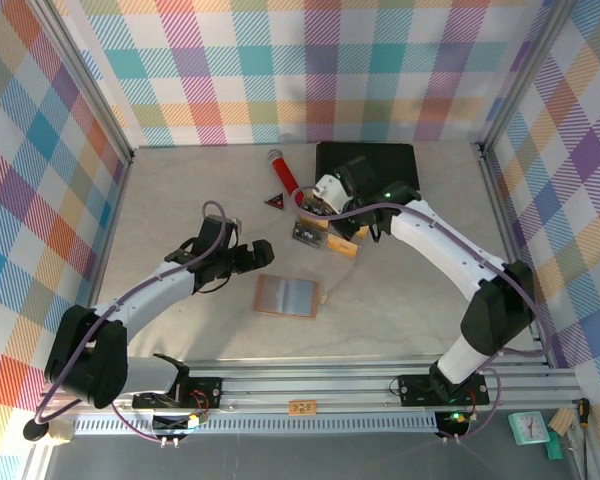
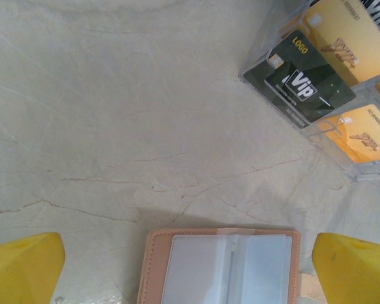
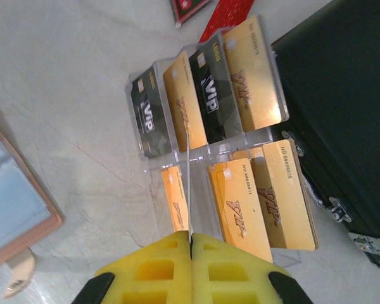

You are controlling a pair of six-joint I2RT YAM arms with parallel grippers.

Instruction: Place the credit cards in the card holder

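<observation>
Fingers [image 3: 153, 269] of the right gripper [image 3: 191, 240] pinch one credit card [image 3: 187, 177] edge-on above the clear tray [image 3: 132, 88]; left gripper [image 1: 258, 254] gapes wide near the tray, over the open card holder [image 2: 221, 266].

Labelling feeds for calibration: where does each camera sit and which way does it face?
Top external: above and behind the robot, looking down at the table; both arms show.
Left wrist: looks down past open left fingers at the card holder and card tray.
Right wrist: looks down past shut right fingers pinching a credit card edge-on, at tray and black case.
Shared: all see the card holder and tray.
</observation>
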